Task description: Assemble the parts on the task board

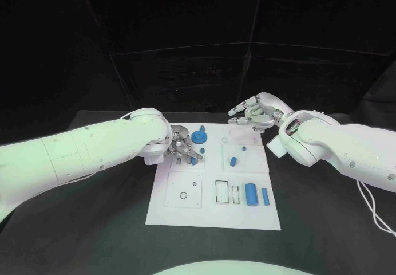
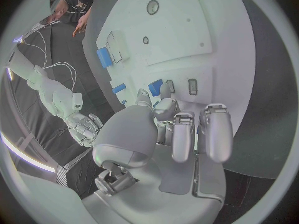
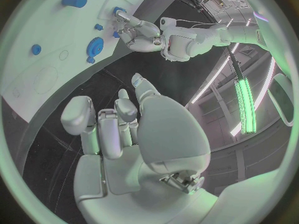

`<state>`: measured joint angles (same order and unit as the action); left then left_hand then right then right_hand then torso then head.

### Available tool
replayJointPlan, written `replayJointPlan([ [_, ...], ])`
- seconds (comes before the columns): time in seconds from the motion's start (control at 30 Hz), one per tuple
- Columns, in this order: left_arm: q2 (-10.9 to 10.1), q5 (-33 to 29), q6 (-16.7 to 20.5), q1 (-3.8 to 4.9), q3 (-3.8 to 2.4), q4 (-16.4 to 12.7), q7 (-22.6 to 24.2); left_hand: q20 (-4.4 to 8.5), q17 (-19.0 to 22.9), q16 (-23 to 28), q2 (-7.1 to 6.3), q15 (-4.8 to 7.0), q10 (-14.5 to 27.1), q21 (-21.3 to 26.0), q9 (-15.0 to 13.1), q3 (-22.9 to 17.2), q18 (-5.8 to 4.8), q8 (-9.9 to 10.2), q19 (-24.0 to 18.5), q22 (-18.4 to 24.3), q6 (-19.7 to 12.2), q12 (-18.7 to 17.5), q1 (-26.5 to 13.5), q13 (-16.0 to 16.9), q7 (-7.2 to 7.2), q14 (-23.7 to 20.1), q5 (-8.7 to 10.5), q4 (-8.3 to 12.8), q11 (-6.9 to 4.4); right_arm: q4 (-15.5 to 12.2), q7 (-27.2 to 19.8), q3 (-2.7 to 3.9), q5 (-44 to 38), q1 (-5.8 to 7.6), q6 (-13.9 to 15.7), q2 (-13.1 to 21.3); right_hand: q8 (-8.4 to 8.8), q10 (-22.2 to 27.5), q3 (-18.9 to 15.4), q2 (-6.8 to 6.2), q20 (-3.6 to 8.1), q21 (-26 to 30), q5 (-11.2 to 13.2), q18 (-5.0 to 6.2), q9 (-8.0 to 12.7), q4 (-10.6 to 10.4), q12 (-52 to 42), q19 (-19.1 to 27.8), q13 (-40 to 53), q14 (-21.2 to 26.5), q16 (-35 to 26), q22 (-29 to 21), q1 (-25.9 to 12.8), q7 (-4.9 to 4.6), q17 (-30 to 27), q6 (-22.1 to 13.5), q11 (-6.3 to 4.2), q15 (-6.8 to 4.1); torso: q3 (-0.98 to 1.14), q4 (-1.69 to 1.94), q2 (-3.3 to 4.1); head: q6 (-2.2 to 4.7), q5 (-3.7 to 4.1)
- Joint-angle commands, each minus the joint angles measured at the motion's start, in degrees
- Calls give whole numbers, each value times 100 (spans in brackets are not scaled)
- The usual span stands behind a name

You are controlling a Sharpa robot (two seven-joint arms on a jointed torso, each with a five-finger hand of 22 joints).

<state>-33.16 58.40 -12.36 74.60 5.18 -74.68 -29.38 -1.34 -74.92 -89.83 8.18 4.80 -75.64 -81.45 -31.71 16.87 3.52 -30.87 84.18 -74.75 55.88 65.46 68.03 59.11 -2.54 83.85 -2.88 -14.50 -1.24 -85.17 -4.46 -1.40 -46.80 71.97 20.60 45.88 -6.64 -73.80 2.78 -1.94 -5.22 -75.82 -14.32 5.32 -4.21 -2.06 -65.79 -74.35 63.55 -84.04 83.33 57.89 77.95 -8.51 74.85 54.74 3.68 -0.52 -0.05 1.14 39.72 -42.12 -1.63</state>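
Observation:
The white task board [image 1: 186, 213] lies in the middle of the black table. My left hand [image 1: 183, 148] hovers low over its far left part, beside a blue gear [image 1: 202, 137]. In the left wrist view the left hand [image 2: 171, 129] curls down and a small blue part [image 2: 156, 86] lies on the board beyond the thumb and fingertips. My right hand [image 1: 252, 114] is raised over the board's far edge, fingers apart and holding nothing. The right wrist view shows the right hand [image 3: 124, 129] empty, above the board [image 3: 50, 69] and gear [image 3: 95, 46].
Other blue parts lie on the board: a piece [image 1: 233, 160] at mid-board, a cylinder [image 1: 250, 193] and a bar [image 1: 265, 196] at the near right beside rectangular slots [image 1: 222, 192]. Black table surrounds the board on all sides.

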Motion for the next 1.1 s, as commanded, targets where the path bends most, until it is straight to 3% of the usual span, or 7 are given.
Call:
replayJointPlan([
  [0.03,13,33,-106,11,0,8,-36,25,-1508,-17,19,30,3,-27,-25,-27,-55,-40,86,-8,-45,38,76,8,3,615,7,57,-33,-1,-7,4,-16,12,-52,-10,-33,-19,-24,46,2,39,-35,96,8,16,19,45,-4,-265,-27,-5,-27,3,-5,35,-36,-47,0,1,-2,-10,3],
  [0.23,27,33,-119,11,1,19,-38,25,-1508,-17,85,31,5,-32,-106,-164,-55,-73,82,-21,-83,46,277,15,2,615,6,219,-34,1,-5,4,-16,12,-63,-17,-34,-19,-24,47,2,45,-44,98,9,16,19,49,-5,-264,-32,-17,-29,3,-12,35,-36,-47,0,-1,2,-25,3],
  [0.43,45,33,-109,12,2,19,-38,37,-1508,-17,260,53,14,-30,-178,-538,-53,-79,76,-25,-155,46,766,24,34,615,2,595,-65,7,-3,4,-16,12,-80,-23,-34,-19,-24,47,3,45,-45,98,9,16,20,49,-6,-264,-32,-17,-28,3,-12,35,-36,-47,1,0,0,-31,5],
  [0.83,24,-116,-102,13,2,-6,-32,65,-1508,-17,353,75,58,-4,-191,-1166,-45,47,57,3,-257,-10,1150,-1,49,615,-52,1025,-86,28,1,3,-16,12,-138,-45,-38,-22,-13,54,5,52,-85,98,12,28,22,47,-9,-267,-34,-23,-14,4,-8,31,-38,-50,0,6,-1,-45,5],
  [0.97,-20,-222,-16,12,2,-40,-20,62,-1508,-17,258,72,74,6,-195,-1682,-42,122,53,4,-268,-43,1145,-14,34,615,-225,1202,-73,36,9,3,-16,12,-161,-50,-40,-20,-8,55,7,57,-118,99,13,34,28,46,-17,-267,-39,-28,-10,4,-14,28,-39,-51,0,7,2,-44,2],
  [1.07,-84,-372,151,11,2,-92,3,38,-1508,-17,3,50,55,17,-245,-2605,-40,148,52,1,-257,-59,920,-16,4,615,-278,1392,-72,44,15,3,-16,12,-182,-54,-40,-19,-7,54,7,58,-125,99,14,35,30,46,-19,-267,-41,-29,-9,4,-17,28,-39,-51,2,9,-2,-45,0],
  [1.1,-96,-396,184,11,2,-103,7,60,-1508,-17,-178,15,44,21,-287,-3070,-33,135,53,-3,-251,-56,682,-13,-28,615,-261,1416,-59,46,16,3,-16,12,-185,-55,-40,-19,-7,54,7,58,-125,99,14,35,30,46,-19,-267,-41,-29,-9,4,-17,28,-39,-51,4,11,-2,-44,1],
])
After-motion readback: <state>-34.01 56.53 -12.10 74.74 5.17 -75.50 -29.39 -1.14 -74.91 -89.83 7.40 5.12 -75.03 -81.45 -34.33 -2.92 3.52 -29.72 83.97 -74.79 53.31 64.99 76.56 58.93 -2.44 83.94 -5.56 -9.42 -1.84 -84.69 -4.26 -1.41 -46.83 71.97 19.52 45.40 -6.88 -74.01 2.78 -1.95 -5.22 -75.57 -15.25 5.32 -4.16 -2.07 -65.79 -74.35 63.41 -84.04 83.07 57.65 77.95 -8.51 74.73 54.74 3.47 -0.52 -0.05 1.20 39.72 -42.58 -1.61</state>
